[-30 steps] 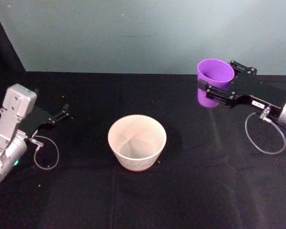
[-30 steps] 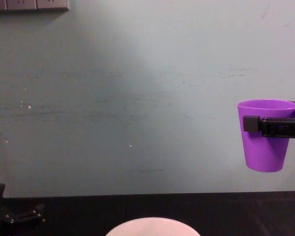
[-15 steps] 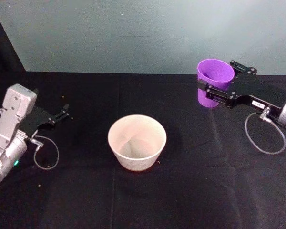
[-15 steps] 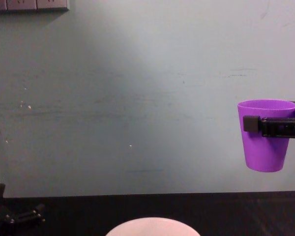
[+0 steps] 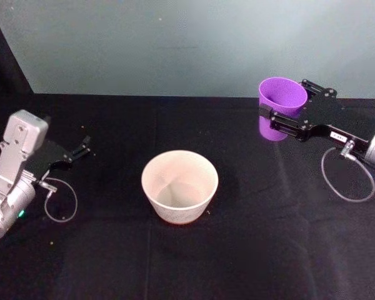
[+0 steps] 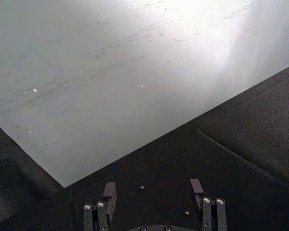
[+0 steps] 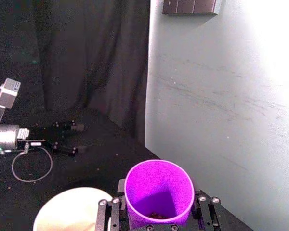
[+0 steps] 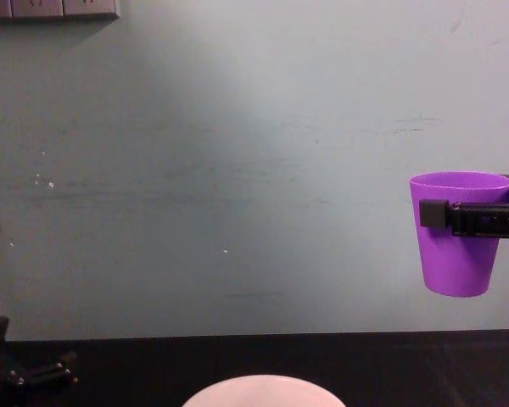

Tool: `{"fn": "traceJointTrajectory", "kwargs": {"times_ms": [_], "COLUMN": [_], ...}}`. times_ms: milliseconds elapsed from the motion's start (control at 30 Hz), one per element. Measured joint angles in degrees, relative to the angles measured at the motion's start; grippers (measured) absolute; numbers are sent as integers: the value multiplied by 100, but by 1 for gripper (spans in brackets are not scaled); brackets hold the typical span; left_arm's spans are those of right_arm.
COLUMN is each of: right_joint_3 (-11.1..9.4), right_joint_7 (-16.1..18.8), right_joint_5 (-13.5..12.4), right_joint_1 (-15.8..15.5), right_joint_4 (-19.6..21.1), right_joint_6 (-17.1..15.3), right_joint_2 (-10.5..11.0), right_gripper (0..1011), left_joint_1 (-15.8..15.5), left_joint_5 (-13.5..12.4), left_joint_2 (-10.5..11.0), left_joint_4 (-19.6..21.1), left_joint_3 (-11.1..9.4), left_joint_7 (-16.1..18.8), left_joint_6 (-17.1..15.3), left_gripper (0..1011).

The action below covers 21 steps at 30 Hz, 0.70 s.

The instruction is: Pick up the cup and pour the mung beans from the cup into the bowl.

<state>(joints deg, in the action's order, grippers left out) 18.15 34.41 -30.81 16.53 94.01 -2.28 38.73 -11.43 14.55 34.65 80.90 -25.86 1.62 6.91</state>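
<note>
The robot's right gripper [image 5: 286, 107] is clamped round the upper wall of the purple cup [image 5: 280, 92], holding it upright in the air above the black counter [image 5: 237, 250], well off to the right of the bowl [image 5: 178, 203] and farther back. The mung beans [image 7: 158, 214] lie as a thin layer at the bottom of the cup, and the bowl looks empty. The left gripper [image 6: 153, 190] rests low at the left of the counter, fingers spread with nothing between them. The chief hazard from here appears to be timing: were the cup tipped before its mouth is squarely over the bowl, the tiny round beans would spill onto the dark cloth and roll away. Two stray beans [image 6: 142, 187] near the left gripper hint at how readily they scatter. A pour from too high could also send beans bouncing off the bowl's smooth inner wall and over its rim. The cup's smooth, tapered sides offer little purchase, so it might slide or twist in the gripper as the wrist rotates. Coming in too low risks the cup or the gripper knocking the free-standing bowl aside.
</note>
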Motion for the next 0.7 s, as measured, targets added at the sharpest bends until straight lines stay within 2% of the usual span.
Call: {"fn": "traceJointTrajectory", "kwargs": {"times_ms": [700], "right_joint_3": [0], "right_joint_7": [0], "right_joint_5": [0], "right_joint_1": [0], "right_joint_4": [0], "right_joint_6": [0], "right_joint_2": [0], "right_gripper": [736], "left_joint_1": [0], "left_joint_5": [0], "left_joint_2": [0], "left_joint_4": [0], "left_joint_3": [0], "left_joint_7": [0], "left_joint_6": [0], "left_gripper": [1000]}}
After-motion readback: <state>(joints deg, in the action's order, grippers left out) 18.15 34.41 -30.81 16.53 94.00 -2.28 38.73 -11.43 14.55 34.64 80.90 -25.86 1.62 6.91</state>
